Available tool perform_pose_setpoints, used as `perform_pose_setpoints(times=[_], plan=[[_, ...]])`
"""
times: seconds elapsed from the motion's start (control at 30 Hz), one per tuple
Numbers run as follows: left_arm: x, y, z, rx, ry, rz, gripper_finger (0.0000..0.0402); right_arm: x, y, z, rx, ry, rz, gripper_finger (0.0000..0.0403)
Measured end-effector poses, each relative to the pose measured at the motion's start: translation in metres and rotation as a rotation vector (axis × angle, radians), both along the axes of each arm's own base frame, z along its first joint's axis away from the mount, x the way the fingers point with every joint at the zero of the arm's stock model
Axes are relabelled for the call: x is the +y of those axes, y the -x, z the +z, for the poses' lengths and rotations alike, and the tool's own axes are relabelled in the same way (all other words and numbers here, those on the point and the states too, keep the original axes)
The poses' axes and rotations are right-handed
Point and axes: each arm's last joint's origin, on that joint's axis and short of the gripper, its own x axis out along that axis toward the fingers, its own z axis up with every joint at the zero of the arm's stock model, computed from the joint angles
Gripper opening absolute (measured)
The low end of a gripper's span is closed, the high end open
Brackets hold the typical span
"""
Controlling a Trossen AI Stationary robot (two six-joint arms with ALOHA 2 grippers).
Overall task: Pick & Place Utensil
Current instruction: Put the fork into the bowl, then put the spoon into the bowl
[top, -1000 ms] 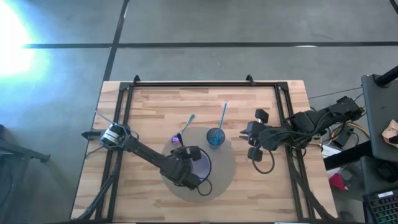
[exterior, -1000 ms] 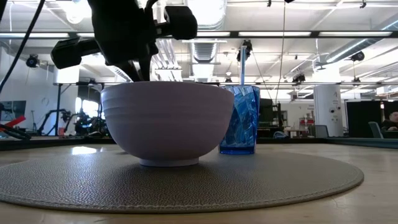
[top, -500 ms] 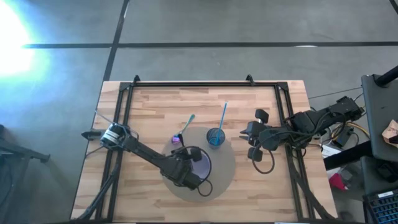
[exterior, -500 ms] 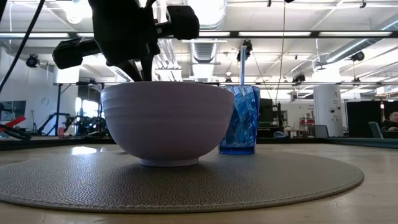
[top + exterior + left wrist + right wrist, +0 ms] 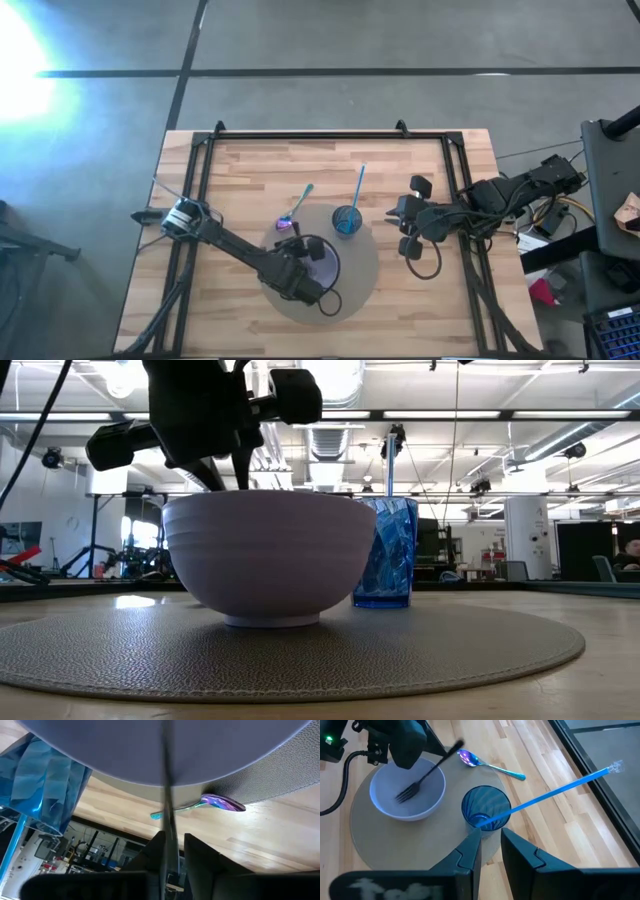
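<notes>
Pale wood-plank table (image 5: 250, 170), black frame rails along its edges. Directly on it: round grey mat (image 5: 365, 275) near centre; iridescent spoon (image 5: 296, 210) with teal handle just beside mat's edge.

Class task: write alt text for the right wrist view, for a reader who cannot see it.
A dark metal fork leans in a pale lilac bowl on a round grey mat, its handle beneath the left hand. Beside the bowl stands a blue ribbed tumbler holding a long blue straw; an iridescent purple spoon lies on the wooden table.
</notes>
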Motion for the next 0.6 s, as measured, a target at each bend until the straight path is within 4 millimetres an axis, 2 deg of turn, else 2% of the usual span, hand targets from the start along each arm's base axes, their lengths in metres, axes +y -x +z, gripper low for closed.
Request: perform_pose_setpoints(times=[0.23, 0.6], plan=[[-0.0002, -0.0005, 0.0, -0.006, 0.003, 0.0, 0.0088, 0.0, 0.0, 0.0, 0.0, 0.0, 0.0, 0.0068], [0.0013, -0.0009, 0.0017, -0.088, -0.053, 0.04, 0.009, -0.0001, 0.0, 0.0, 0.0, 0.0, 0.0, 0.0068]])
